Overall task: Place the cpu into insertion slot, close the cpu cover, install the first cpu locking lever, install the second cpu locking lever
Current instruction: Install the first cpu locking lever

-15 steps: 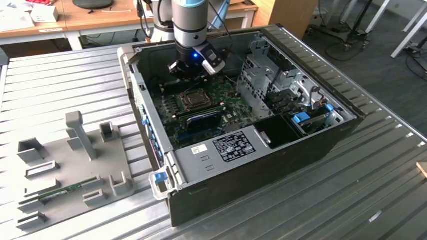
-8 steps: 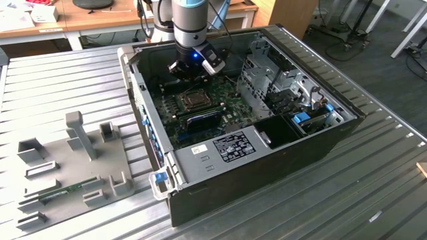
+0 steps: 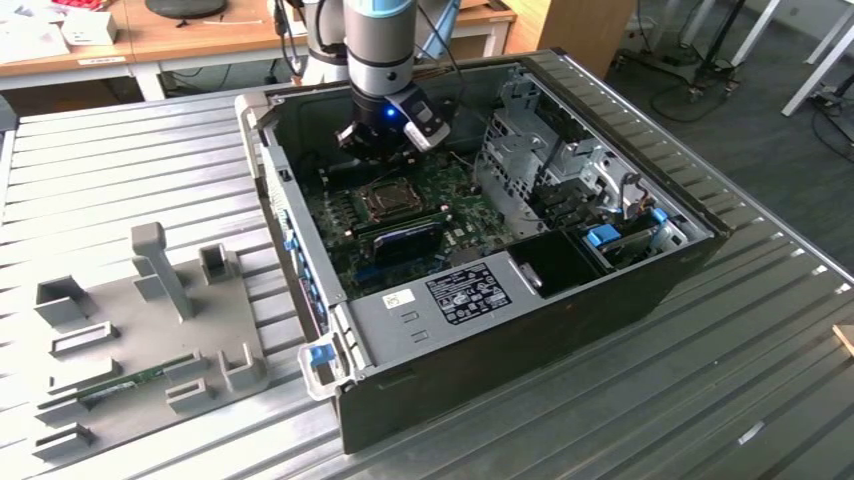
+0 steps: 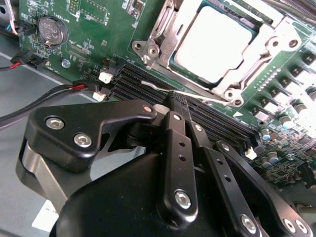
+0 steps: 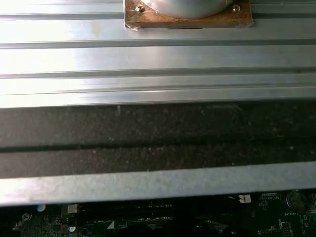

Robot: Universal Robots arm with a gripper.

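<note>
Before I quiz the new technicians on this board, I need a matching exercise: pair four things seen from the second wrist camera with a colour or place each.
Things:
1 cpu
2 locking lever
3 coin battery
4 memory slots

Descriptions:
A long, black
B round, silvery
C pale square inside the cpu cover
D thin wire by the pincer

Pairs: 1-C; 2-D; 3-B; 4-A.

One computer case (image 3: 534,330), one green motherboard (image 4: 94,24), one cpu (image 4: 212,42), one cpu cover (image 4: 281,42), one coin battery (image 4: 52,29)
</note>
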